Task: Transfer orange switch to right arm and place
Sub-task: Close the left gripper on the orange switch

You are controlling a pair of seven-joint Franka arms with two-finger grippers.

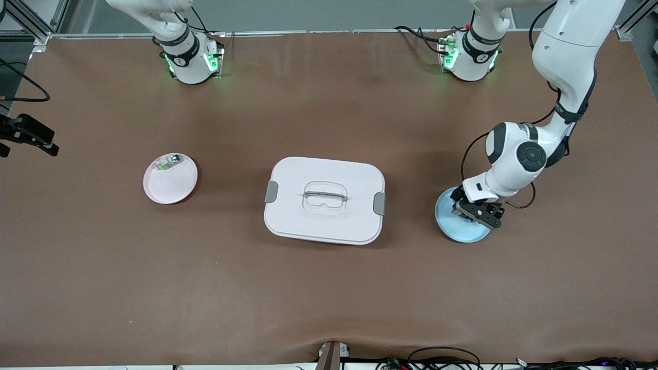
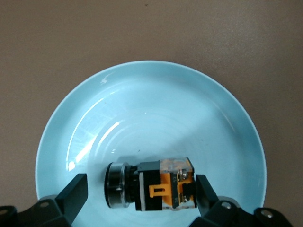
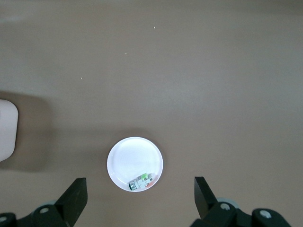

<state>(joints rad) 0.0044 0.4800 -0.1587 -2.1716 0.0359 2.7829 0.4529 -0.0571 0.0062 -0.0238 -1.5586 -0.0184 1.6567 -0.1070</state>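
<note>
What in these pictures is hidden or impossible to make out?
- Front view: the orange switch on the blue plate is covered by the left gripper; only the left wrist view shows it.
- Front view: the right gripper is cut off by the left edge; the right wrist view shows its fingers open, high above the pink plate.
- The white box has its lid on, hiding its contents.
- The green-and-white part is too small to show details.

I have the left arm [image 1: 563, 77] bent down at its elbow, its wrist pointing straight down. The left gripper [image 2: 142, 191] sits low with fingers [image 2: 75, 191] spread apart. The right gripper [image 3: 140, 194] hangs high, fingers [image 3: 75, 194] spread wide, its arm waiting.
</note>
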